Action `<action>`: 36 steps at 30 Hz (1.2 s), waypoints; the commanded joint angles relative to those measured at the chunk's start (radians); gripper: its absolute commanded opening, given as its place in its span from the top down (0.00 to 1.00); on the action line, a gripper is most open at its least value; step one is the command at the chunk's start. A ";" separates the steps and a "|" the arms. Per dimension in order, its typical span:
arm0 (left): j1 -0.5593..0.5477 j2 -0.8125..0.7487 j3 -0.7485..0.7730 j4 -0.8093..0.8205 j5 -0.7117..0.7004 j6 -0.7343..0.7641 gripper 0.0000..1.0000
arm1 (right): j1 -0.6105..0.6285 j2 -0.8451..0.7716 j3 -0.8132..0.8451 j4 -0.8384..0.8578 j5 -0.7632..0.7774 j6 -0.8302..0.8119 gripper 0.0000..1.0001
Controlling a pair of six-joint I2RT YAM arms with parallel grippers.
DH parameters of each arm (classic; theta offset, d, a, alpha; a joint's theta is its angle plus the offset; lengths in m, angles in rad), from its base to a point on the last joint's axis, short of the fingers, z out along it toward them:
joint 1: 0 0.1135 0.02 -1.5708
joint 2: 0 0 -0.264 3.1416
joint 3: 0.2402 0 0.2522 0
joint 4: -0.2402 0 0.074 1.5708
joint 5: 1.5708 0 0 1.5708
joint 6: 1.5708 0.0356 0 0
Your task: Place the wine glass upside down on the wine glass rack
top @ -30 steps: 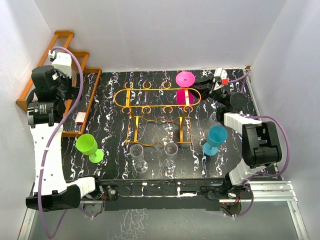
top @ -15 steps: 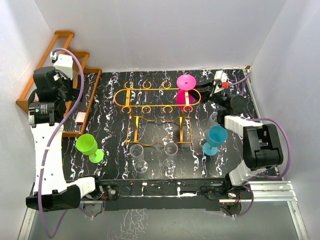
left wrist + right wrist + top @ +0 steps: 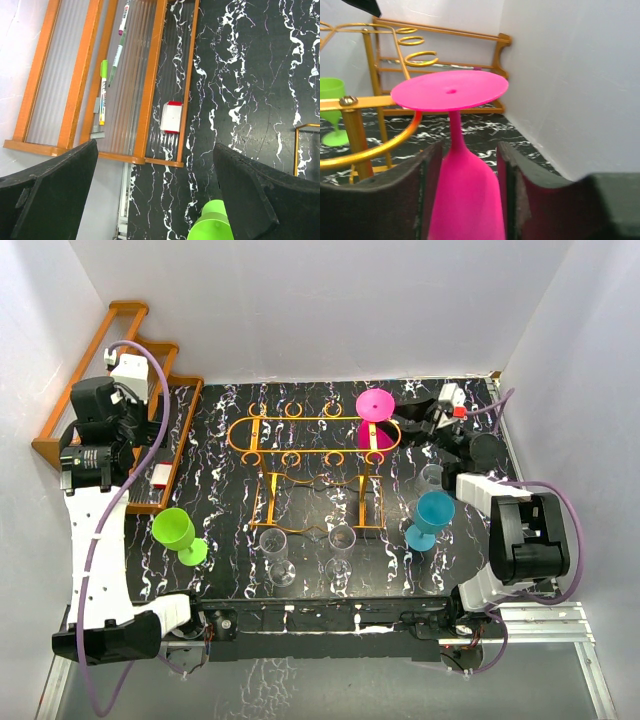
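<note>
**A:** Where is the wine glass right now?

**B:** The pink wine glass (image 3: 465, 200) is at the right end of the wine glass rack (image 3: 354, 135), toward the far side of the table (image 3: 220, 500). It is upside down, with the round foot on top, the stem under it, and the bowl hanging below the gold frame.

**A:** Why foot-up?

**B:** I judge that is how this rack carries a glass. The stem slips into a slot, and the foot is too wide to drop through the wire. In the right wrist view the curved end of the frame runs up to the stem. I cannot tell whether the foot rests on the wire or sits just above it.

**A:** And the right gripper?

**B:** The right gripper (image 3: 470, 147) reaches in from the right with one finger on each side of the bowl. Holding low like that leaves the stem and foot free to meet the frame. The fingers lie close against the bowl, but I cannot tell whether they squeeze it or merely flank it.

**A:** The other arm?

**B:** The left gripper (image 3: 155, 150) hangs over the far left, above the wooden shelf (image 3: 128, 308). Its jaws are spread wide with nothing between them. That looks like parking, out of the way of the rack.

**A:** What could go wrong?

**B:** A glass hanging by its foot would swing if nudged. So any retreat should go straight out to the right, with the fingers well parted.
</note>
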 commanded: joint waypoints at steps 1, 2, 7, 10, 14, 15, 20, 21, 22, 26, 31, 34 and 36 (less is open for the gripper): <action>0.004 -0.036 -0.013 -0.009 0.013 -0.015 0.03 | -0.045 -0.056 -0.016 0.374 0.022 -0.019 0.44; 0.004 -0.036 -0.012 -0.008 0.014 -0.014 0.03 | -0.068 -0.057 -0.016 0.374 0.027 -0.019 0.38; 0.004 -0.035 0.008 -0.042 0.029 0.041 0.03 | -0.136 -0.058 -0.004 0.375 0.062 -0.015 0.31; 0.005 -0.013 0.056 -0.156 0.094 0.113 0.03 | -0.162 -0.051 0.007 0.371 0.094 -0.011 0.12; 0.005 0.024 0.107 -0.305 0.121 0.190 0.03 | -0.174 -0.075 -0.001 0.224 0.200 -0.074 0.01; 0.004 0.032 0.117 -0.336 0.125 0.204 0.03 | -0.175 -0.091 -0.003 0.146 0.237 -0.110 0.01; 0.004 0.073 0.147 -0.457 0.146 0.230 0.03 | -0.158 -0.204 -0.003 -0.293 0.493 -0.377 0.02; 0.004 0.085 0.151 -0.478 0.154 0.230 0.03 | -0.137 -0.230 0.004 -0.369 0.562 -0.429 0.02; 0.005 0.097 0.154 -0.500 0.161 0.231 0.03 | -0.103 -0.248 0.016 -0.468 0.661 -0.472 0.02; 0.004 0.150 0.147 -0.583 0.179 0.234 0.05 | -0.056 -0.262 0.119 -0.744 0.928 -0.517 0.02; 0.005 0.183 0.118 -0.649 0.202 0.242 0.07 | -0.029 -0.292 0.235 -1.047 1.281 -0.216 0.02; 0.005 0.189 0.097 -0.653 0.189 0.238 0.11 | -0.024 -0.334 0.297 -1.239 1.195 -0.218 0.02; 0.005 0.191 0.090 -0.654 0.189 0.236 0.14 | -0.021 -0.399 0.262 -1.237 1.097 -0.239 0.02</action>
